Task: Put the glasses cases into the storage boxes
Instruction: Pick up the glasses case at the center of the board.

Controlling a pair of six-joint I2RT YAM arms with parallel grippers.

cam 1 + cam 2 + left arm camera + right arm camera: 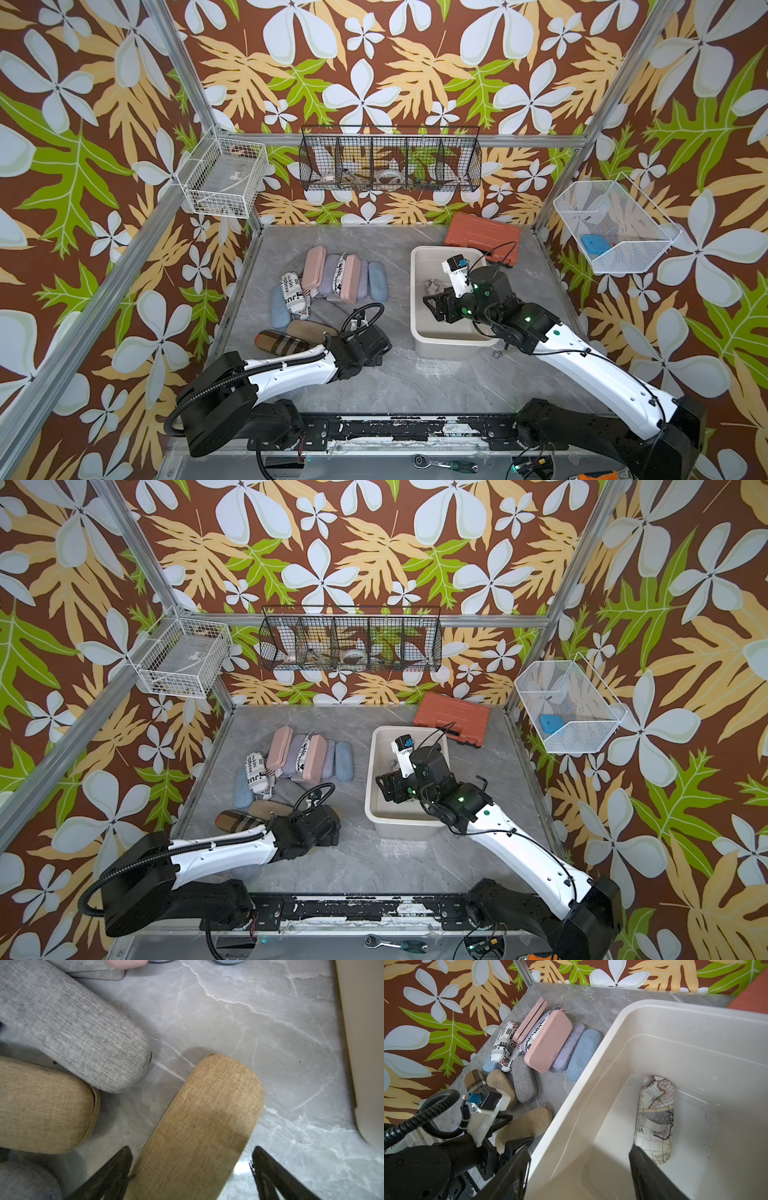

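Two left fingers (112,1172): spread wide and low over the surface (270,1043), straddling one end of a tan woven case (197,1126). One finger is at its side and the other stands clear, so nothing is gripped.
Right fingers (648,1178): apart and empty, hanging over the storage tub (695,1009).
Done: one map-print case (654,1118) lies flat on the tub's floor; we see no other inside.
Remaining: roughly a dozen cases toward the surface's left edge, among them a second tan case (41,1105), a grey case (72,1032), a plaid case (276,343), a pink case (548,1043), a lavender case (569,1047), a light blue case (583,1053) and a newspaper-print case (503,1043). We judge the task barely begun.
In the way: the grey case and the second tan case lie near the straddled end, and farther cases lean on one another. We see bare surface between pile and tub.
Around: an orange-red tool case (482,237) in the far right corner, just behind the tub; a black wire basket (390,166) on the back wall.
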